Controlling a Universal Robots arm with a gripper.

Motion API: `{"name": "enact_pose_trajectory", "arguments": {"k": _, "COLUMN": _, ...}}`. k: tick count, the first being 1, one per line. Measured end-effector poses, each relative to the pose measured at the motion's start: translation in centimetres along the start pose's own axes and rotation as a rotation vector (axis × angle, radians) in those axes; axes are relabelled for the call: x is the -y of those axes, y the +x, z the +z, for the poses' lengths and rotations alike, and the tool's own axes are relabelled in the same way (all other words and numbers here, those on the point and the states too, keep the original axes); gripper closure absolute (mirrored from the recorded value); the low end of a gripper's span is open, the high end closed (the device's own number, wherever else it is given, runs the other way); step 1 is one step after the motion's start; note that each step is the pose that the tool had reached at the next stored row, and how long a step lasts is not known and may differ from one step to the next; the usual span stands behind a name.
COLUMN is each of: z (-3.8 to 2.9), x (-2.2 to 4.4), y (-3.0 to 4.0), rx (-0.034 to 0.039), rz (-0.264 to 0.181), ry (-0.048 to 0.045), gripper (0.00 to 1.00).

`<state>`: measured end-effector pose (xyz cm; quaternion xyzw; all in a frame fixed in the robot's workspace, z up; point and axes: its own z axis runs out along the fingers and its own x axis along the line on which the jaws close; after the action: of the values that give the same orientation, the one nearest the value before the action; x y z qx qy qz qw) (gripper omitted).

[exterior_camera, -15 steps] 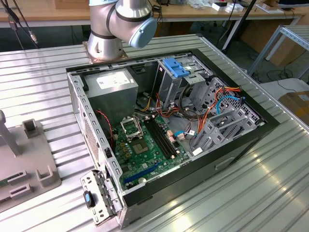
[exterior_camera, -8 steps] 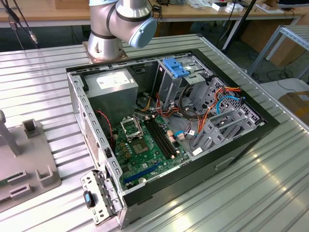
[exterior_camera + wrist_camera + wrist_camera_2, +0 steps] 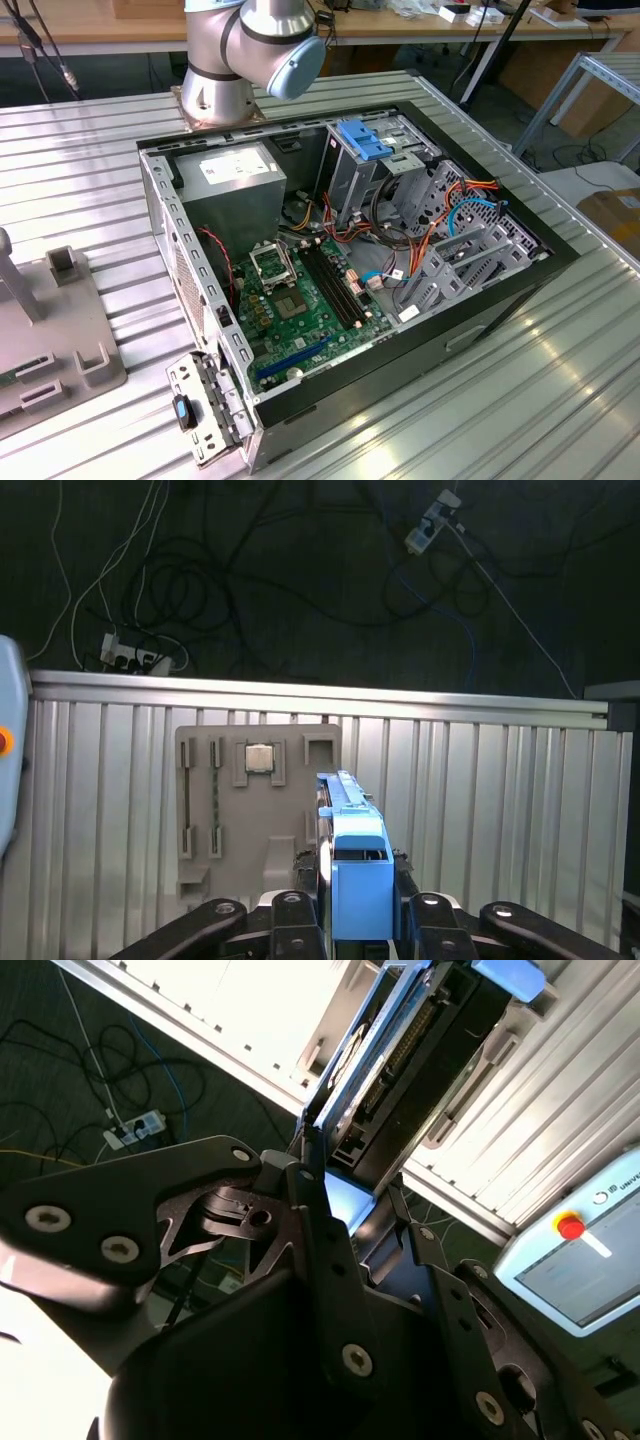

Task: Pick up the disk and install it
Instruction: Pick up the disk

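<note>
Disk (image 3: 345,805) on edge inside pincer (image 3: 358,910), pincer clamped on its sides.

The blue-railed disk (image 3: 352,875) sits edge-on, clamped between the fingers (image 3: 320,1225).

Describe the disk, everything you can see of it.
The disk sits edge-on in the claw, with the fingers against both its sides. The first wrist view shows a thin silvery edge and a light-blue plastic rail with a boxy end, above the ribbed metal table. The second wrist view shows its dark face framed by blue rails, pointing away from the claw.
</note>
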<state>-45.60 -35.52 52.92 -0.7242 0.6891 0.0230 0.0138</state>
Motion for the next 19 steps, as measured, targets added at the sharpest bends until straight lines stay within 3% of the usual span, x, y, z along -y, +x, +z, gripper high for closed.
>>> {"name": "enact_pose_trajectory", "arguments": {"k": 3, "z": 0.0, "x": 0.59, "y": -0.04, "rx": 0.0001, "rz": 0.0, "ry": 0.0001, "gripper": 0.64}}
{"name": "enact_pose_trajectory", "arguments": {"k": 13, "z": 0.0, "x": 0.66, "y": -0.05, "rx": 0.0001, "rz": 0.0, "ry": 0.0001, "gripper": 0.64}}
{"name": "enact_pose_trajectory", "arguments": {"k": 19, "z": -0.01, "x": 1.13, "y": -0.05, "rx": 0.0, "rz": 0.0, "ry": 0.0, "gripper": 0.64}}
